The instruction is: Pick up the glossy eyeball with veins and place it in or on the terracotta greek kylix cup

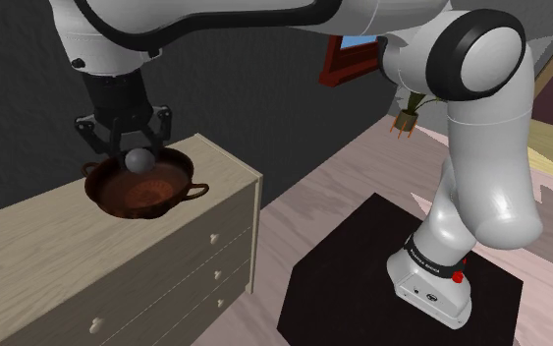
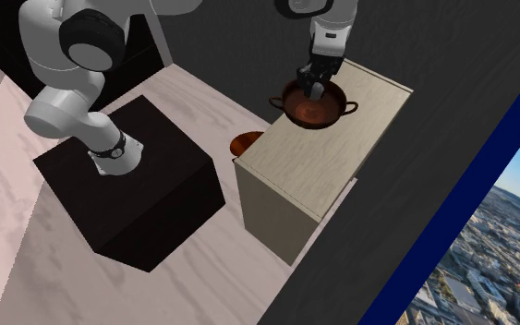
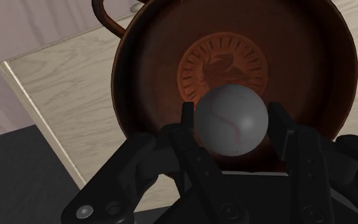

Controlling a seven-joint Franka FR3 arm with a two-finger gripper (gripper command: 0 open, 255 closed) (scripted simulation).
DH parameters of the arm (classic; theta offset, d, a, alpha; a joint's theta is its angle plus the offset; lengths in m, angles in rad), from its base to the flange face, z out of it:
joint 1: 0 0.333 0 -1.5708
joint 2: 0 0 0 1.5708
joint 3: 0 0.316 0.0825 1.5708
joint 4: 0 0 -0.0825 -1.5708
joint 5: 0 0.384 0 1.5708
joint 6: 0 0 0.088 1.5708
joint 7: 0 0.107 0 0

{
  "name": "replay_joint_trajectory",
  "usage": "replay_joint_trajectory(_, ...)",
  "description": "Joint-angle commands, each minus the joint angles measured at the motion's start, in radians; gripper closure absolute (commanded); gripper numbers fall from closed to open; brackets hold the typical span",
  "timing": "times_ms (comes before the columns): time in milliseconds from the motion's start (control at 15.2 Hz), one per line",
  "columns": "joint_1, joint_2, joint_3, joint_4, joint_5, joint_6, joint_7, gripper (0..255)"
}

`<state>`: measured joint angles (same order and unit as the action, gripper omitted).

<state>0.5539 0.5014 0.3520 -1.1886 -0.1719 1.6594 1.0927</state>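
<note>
A grey glossy eyeball [image 3: 231, 119] with thin red veins sits between my black fingers, and my gripper [image 3: 231, 130] is shut on it. In the shoulder view the eyeball [image 1: 139, 159] hangs just above the bowl of the reddish-brown kylix cup [image 1: 146, 187], held by the gripper [image 1: 137, 157]. The cup [image 3: 234, 44] has two loop handles and a round dark emblem at its centre. It stands on the light wooden dresser [image 1: 58, 236]. The second exterior view shows the gripper [image 2: 317, 88] over the cup [image 2: 313, 106] at the dresser's far end.
The dresser [image 2: 313, 157] has drawers with small knobs and stands against a dark wall. An orange-brown round object [image 2: 245, 142] lies on the floor between dresser and black stand [image 2: 128, 180]. A potted plant [image 1: 407, 113] and a red-framed picture [image 1: 348, 59] are farther back.
</note>
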Motion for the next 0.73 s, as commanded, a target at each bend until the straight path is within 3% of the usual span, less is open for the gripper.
replay_joint_trajectory(0, -0.001, -0.002, 0.000, -0.009, 0.000, 0.008, 0.000, 255)
replay_joint_trajectory(330, -0.001, -0.002, 0.000, -0.009, 0.000, 0.008, 0.000, 255)
replay_joint_trajectory(396, -0.001, -0.002, 0.000, -0.009, 0.000, 0.008, 0.000, 0)
replay_joint_trajectory(660, -0.001, -0.002, 0.000, -0.009, 0.000, 0.008, 0.000, 0)
